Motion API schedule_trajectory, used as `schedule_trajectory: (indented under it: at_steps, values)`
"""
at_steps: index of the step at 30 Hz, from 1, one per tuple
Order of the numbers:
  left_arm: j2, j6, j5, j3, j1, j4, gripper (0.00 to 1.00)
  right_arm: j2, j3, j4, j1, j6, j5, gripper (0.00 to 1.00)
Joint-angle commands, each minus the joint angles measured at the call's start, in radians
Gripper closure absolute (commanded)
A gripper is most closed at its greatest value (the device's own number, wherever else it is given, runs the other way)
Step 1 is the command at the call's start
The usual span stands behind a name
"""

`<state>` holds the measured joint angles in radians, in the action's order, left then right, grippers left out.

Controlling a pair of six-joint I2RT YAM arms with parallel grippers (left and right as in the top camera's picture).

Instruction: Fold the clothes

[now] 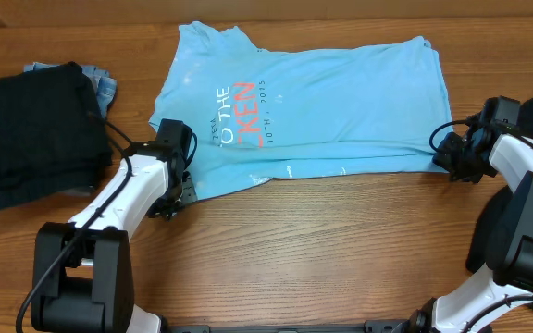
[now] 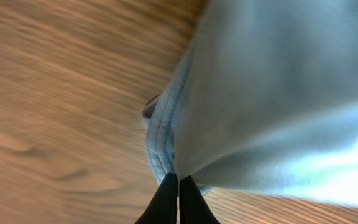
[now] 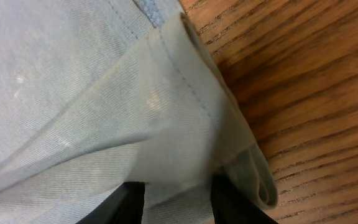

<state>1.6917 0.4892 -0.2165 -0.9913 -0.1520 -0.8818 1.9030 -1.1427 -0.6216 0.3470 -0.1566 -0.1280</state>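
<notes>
Overhead, a light blue T-shirt (image 1: 340, 92) lies spread across the far middle of the wooden tabletop (image 1: 322, 240), its orange-red and white lettering (image 1: 241, 111) running sideways near the left side. The left end effector (image 1: 181, 192) sits at the shirt's near left corner, and the right end effector (image 1: 447, 153) sits at its right edge, so each arm meets one end of the near hem. A stack of black garments (image 1: 26, 129) rests well to the left of the shirt, with a faded blue denim piece (image 1: 105, 85) poking out behind it. From the left wrist, the left end effector (image 2: 178, 186) is closed, its two dark fingertips (image 2: 166, 202) pressed together on the stitched hem of the shirt (image 2: 278, 93). From the right wrist, the right end effector (image 3: 178, 199) is partly open over a folded part of the shirt (image 3: 73, 93), which shows in the gap between its fingers (image 3: 126, 202).
</notes>
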Motion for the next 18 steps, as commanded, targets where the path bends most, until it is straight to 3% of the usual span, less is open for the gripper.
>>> schedule_trajectory:
  at_steps: [1, 6, 11, 18]
  values:
    - [0.005, -0.021, -0.166, 0.01, 0.051, -0.014, 0.96, 0.103, 0.043, 0.002, 0.0, 0.001, -0.004, 0.61]
    - [0.005, -0.021, -0.207, 0.01, 0.154, -0.01, 0.96, 0.103, 0.043, -0.001, 0.0, 0.001, -0.004, 0.61]
    - [0.005, -0.022, -0.157, 0.007, 0.147, -0.023, 0.82, 0.103, 0.027, -0.018, 0.0, 0.001, -0.005, 0.61]
    - [0.005, -0.021, -0.15, 0.007, 0.147, -0.01, 0.8, 0.081, -0.171, -0.136, 0.0, 0.001, -0.054, 0.61]
